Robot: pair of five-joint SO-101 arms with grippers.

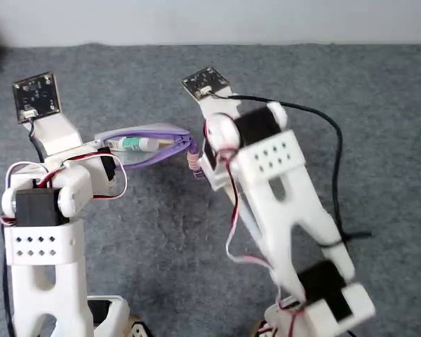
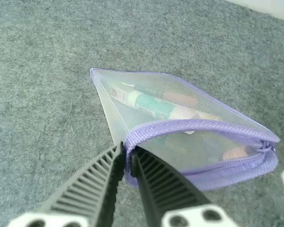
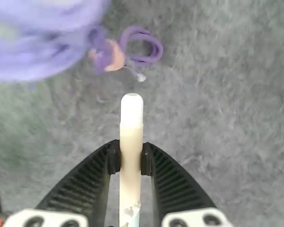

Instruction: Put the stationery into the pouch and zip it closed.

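From above, the pouch [image 1: 146,144] lies lengthwise between the two arms. The left gripper [image 1: 111,160] is at one end of it. The right arm [image 1: 266,165] comes down at the other end, just beside the hanging zip pull [image 1: 193,163]. The right arm is the nearer one to the pull.

In the left wrist view, the left gripper [image 2: 128,158] is pinched shut on the purple zip band at the corner nearest it. The pouch stretches off to the right from the fingertips. Its mouth gapes open, and some stationery [image 2: 154,105], one piece green and white, lies inside along its length. The far end of the zip is the end farthest from this gripper.

In the right wrist view, the right gripper [image 3: 131,158] is clamped on a pale stick [image 3: 131,125], which juts out straight ahead of the jaws. The stick's tip stops short of the zip pull's looped cord [image 3: 143,46]. The pouch itself lies ahead and off to one side of that line.

By my reckoning the stick has yet to go in. Its long axis points at the pull rather than at the opening, so it would need swinging round towards the mouth.
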